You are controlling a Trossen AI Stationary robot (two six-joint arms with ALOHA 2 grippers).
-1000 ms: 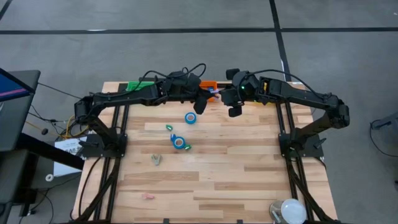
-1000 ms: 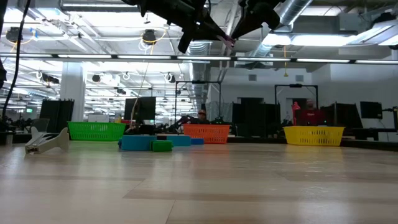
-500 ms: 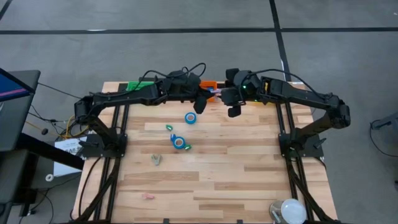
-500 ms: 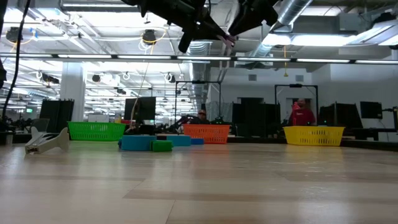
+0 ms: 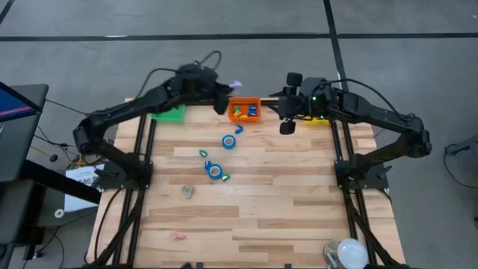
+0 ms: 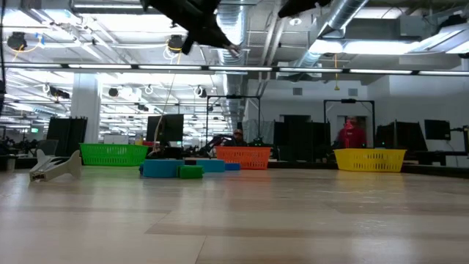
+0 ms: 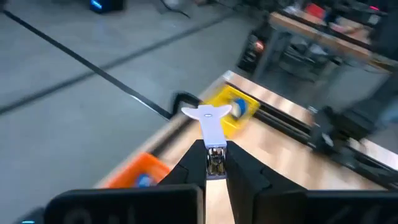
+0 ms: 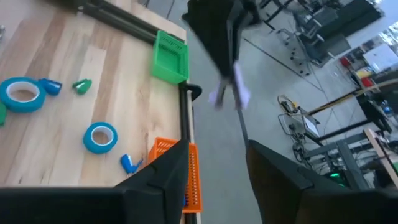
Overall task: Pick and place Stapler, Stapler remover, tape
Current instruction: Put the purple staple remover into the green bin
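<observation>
the left pincer (image 7: 216, 163) is pressed together on a pale stapler remover (image 7: 210, 121), pinching its metal end so the winged plastic handle sticks out ahead of the fingers. in the high view the left pincer (image 5: 222, 101) hangs over the far edge of the desk (image 5: 284, 202), with the orange bin (image 5: 244, 109) just beside it toward the right arm and the green bin (image 5: 169, 113) on its other side. the remover (image 5: 236, 84) looks light, stiff and thin; a narrow pinch like this could let it swivel, so a hold nearer its wide wings would likely be steadier.

the right pincer (image 5: 287, 119) hovers on the other side of the orange bin, its fingers spread and holding nothing. the yellow bin (image 5: 320, 117) lies mostly under that arm.

two tape rolls (image 5: 228, 140) lie on the desk nearer the front than both pincers, the second one (image 5: 214, 170) farther forward still, with small green and blue staplers (image 5: 203, 153) beside them. the right wrist view shows the rolls (image 8: 100, 137) lying flat as open rings. they are probably light and rigid with a smooth outer face, so one finger inside the hole and one outside on the wall seems the surest hold. another pale remover (image 5: 187, 192) lies well forward of the left pincer.
</observation>
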